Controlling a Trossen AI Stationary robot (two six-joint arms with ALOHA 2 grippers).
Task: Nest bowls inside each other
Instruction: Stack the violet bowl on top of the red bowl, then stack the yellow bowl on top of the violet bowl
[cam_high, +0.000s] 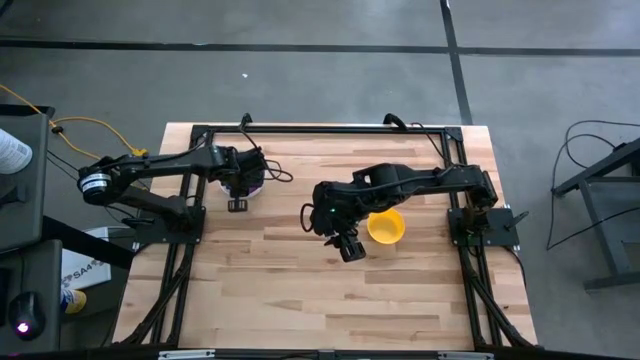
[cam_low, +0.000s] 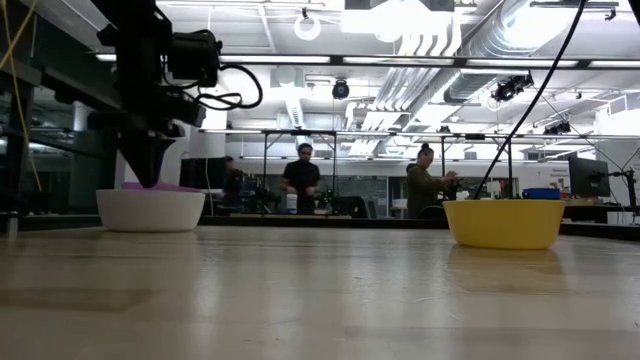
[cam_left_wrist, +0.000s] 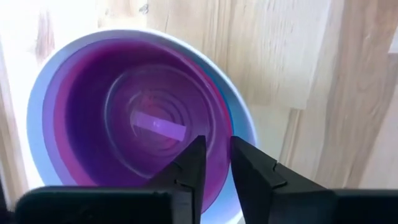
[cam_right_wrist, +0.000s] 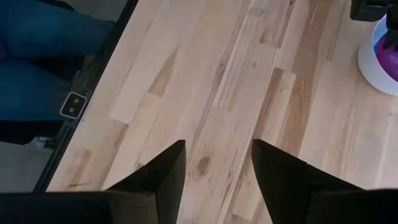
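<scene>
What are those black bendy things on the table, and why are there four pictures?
They are two robot arms, each ending in a two-finger gripper. One picture looks down from above, one looks along the tabletop, and two come from little cameras on the arms' wrists.

On the wooden table sits a white bowl with a purple bowl nested inside; thin red and blue edges peek out between them, so more bowls seem stacked there. A yellow bowl sits alone.

The left gripper is right over the stack, its fingers a little apart around the purple bowl's rim; whether it grips it, I cannot tell. The right gripper hangs open near the yellow bowl, holding nothing.

The people far behind the table are just in the room.
</scene>
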